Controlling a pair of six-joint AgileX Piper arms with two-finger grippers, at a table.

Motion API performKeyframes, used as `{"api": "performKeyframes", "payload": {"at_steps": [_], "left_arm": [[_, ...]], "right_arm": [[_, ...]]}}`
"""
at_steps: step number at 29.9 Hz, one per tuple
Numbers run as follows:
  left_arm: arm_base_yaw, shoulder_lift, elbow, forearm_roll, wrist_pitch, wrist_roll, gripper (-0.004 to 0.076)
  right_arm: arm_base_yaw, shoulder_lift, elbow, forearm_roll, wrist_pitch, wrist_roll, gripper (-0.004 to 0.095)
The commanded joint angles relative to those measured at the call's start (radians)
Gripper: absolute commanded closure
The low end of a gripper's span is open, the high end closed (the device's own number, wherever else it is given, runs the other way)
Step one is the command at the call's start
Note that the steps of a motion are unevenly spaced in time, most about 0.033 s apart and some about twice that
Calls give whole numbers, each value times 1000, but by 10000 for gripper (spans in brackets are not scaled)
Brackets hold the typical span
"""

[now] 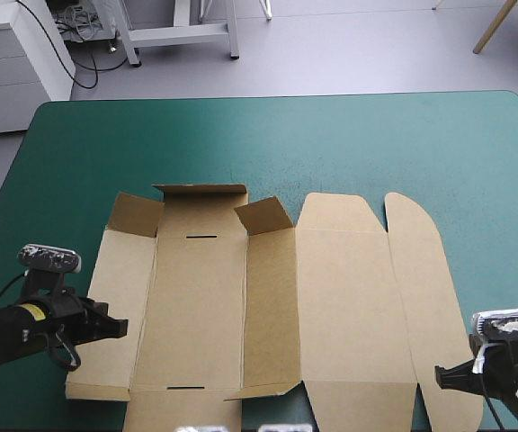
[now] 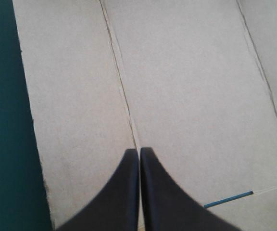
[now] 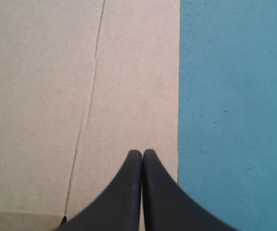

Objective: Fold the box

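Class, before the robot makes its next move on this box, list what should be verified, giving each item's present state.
1. Box lies open and mostly flat on the teal-green cover: ok.
2. Left hand shut, over the box's left side: ok.
3. Right hand shut, over the box's right edge: ok.
4. Board gripped by either hand: not ok.
5. Hands touching the board: cannot tell.
6. Side walls raised: not ok; only the far flaps tilt up.
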Motion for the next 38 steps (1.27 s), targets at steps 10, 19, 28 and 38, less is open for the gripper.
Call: {"api": "performKeyframes", "payload": {"at_steps": [10, 19, 28, 38], "left_arm": [[6, 185, -121, 227, -105, -114, 732], [334, 319, -184, 58, -115, 6, 709], [719, 404, -184, -213, 69, 257, 709], [769, 407, -150, -213, 145, 387, 710]], "right_arm": [[-6, 9, -23, 9, -59, -8, 927], [-6, 9, -23, 9, -59, -8, 927], [-6, 9, -23, 9, -59, -8, 927], [-6, 9, -23, 9, -59, -8, 927]]}}
